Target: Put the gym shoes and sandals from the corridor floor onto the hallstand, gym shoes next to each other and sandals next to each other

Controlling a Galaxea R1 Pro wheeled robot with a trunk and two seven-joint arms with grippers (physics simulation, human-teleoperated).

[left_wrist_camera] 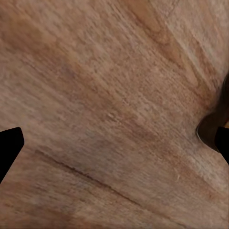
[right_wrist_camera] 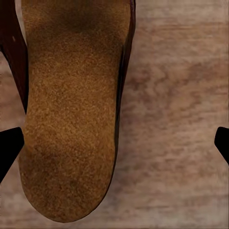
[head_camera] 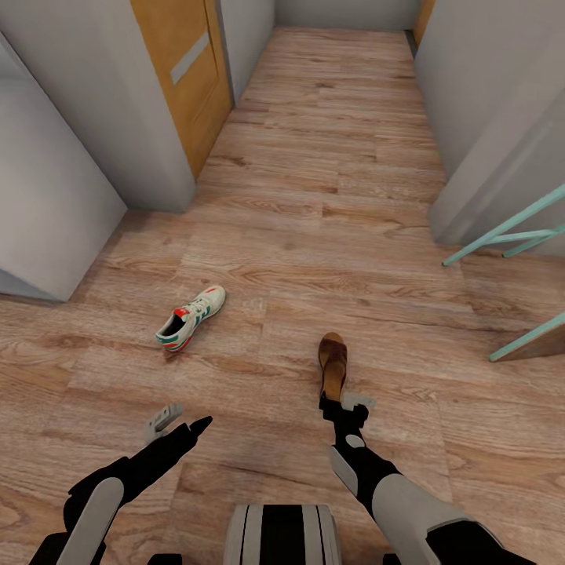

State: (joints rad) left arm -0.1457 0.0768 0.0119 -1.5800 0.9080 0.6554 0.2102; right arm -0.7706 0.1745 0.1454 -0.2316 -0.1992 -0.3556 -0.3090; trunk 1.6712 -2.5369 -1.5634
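One gym shoe (head_camera: 191, 318), white with green stripes and red accents, lies on the corridor floor (head_camera: 314, 196) ahead to the left. A brown sandal (head_camera: 333, 365) lies ahead to the right, its heel toward me. My right gripper (head_camera: 345, 404) hovers over that heel, open. In the right wrist view the sandal's tan footbed (right_wrist_camera: 71, 109) lies close below the right gripper (right_wrist_camera: 114, 145), nearer one fingertip (right_wrist_camera: 9, 148) than the other. My left gripper (head_camera: 180, 424) hangs open nearer than the gym shoe, over floor with the edge of a dark brown shoe by one fingertip. The left gripper (left_wrist_camera: 114, 143) has planks beneath it. The hallstand is partly in view at the right edge.
Grey walls line both sides of the corridor, with a wooden door (head_camera: 184, 71) at the left. Teal slanted legs stand on the floor at the right. The corridor runs on straight ahead. My own base (head_camera: 282, 534) is at the bottom edge.
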